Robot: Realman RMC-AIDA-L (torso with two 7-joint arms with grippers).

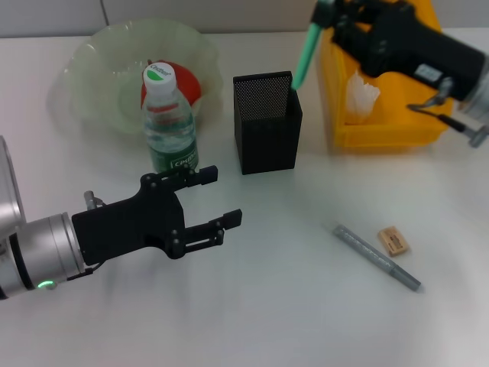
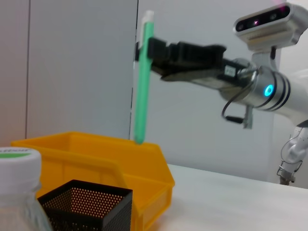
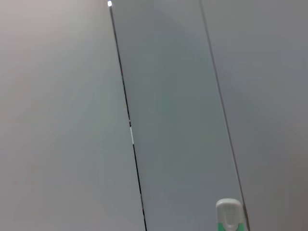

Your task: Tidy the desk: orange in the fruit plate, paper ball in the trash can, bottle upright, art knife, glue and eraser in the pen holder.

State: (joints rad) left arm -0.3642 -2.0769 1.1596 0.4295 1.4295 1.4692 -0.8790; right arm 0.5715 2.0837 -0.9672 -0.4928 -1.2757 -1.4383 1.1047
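Head camera footage shows the right gripper (image 1: 327, 23) clenched on the upper part of the art knife (image 1: 305, 55), which hangs almost upright with its lower tip at the rim of the pen holder (image 1: 267, 122), near the corner closest to the trash can (image 1: 382, 115). From the left wrist camera the same knife (image 2: 143, 77) is seen side-on, held high by the right gripper (image 2: 153, 53), its tip well above the mesh cup (image 2: 86, 208) and in front of the yellow bin (image 2: 120, 168). The right wrist camera catches only the knife's white end (image 3: 229, 215) against a grey wall.

On the desk (image 1: 290, 306), the left gripper (image 1: 214, 200) hovers with its fingers spread and nothing between them, just in front of the bottle (image 1: 168, 122), which stands upright. Behind the bottle, the orange (image 1: 183, 84) lies in the fruit plate (image 1: 92, 61). The paper ball (image 1: 361, 90) sits inside the trash can, partly hidden by the right arm. The glue (image 1: 376, 256) lies flat on the desk, with the eraser (image 1: 393, 241) just beside it.
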